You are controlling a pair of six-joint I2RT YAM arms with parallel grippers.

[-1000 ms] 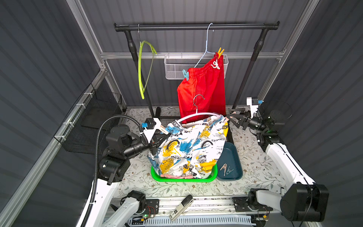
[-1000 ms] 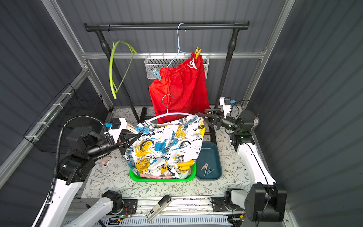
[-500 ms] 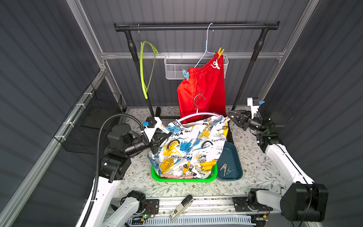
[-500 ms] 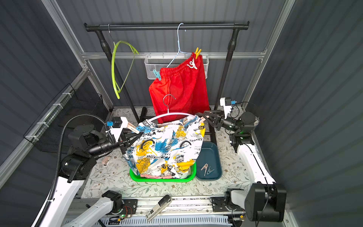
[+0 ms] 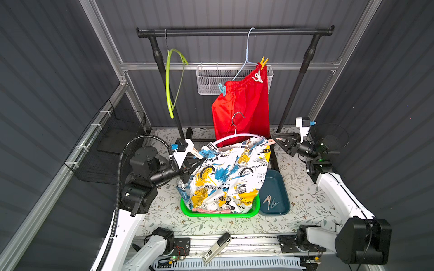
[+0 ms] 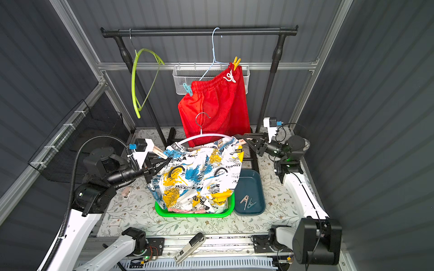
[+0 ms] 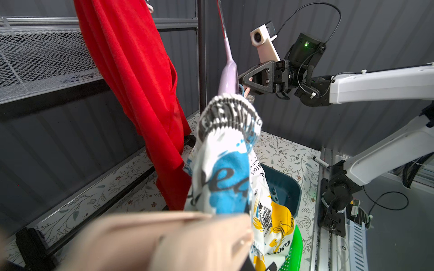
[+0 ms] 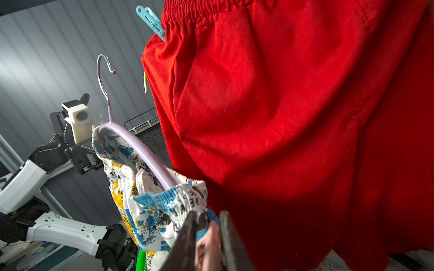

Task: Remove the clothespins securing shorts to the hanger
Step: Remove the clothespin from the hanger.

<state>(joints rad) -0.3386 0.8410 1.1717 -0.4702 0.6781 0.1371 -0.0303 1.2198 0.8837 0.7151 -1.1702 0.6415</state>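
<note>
The left gripper (image 5: 198, 160), closed on the fabric beneath one beige clothespin (image 5: 195, 152), seems to steady the printed shorts (image 5: 225, 178) while the right gripper (image 8: 207, 215) straddles the opposite clothespin (image 8: 207, 246); whether it squeezes, I cannot tell.

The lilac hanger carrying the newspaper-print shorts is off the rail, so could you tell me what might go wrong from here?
1. The right gripper pinches the beige-pink clothespin; once that peg lets go, the lilac plastic hanger, its hook free, may tip in the left gripper.
2. The white newspaper-print shorts could slide off beside the green plastic basket.
</note>
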